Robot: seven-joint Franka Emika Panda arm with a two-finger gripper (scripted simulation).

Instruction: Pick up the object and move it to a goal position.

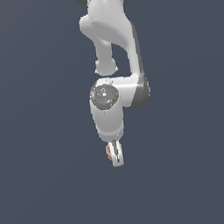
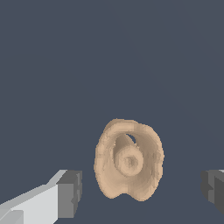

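While the plain slate-blue worktop fills both views with no marks on it, the white Panda arm reaches down from the top middle of the exterior view, its round wrist joint facing the camera. Below that joint the end effector points straight down at the surface. Seen from the wrist, its jaws stand wide apart, one grey pad on either side, and neither touches anything. Between them, clear of both pads, lies the object, a squat tan, wood-coloured round piece with a raised knob in its hollowed top. From outside, only a sliver of it shows, just at the exterior view's left of the fingertips.
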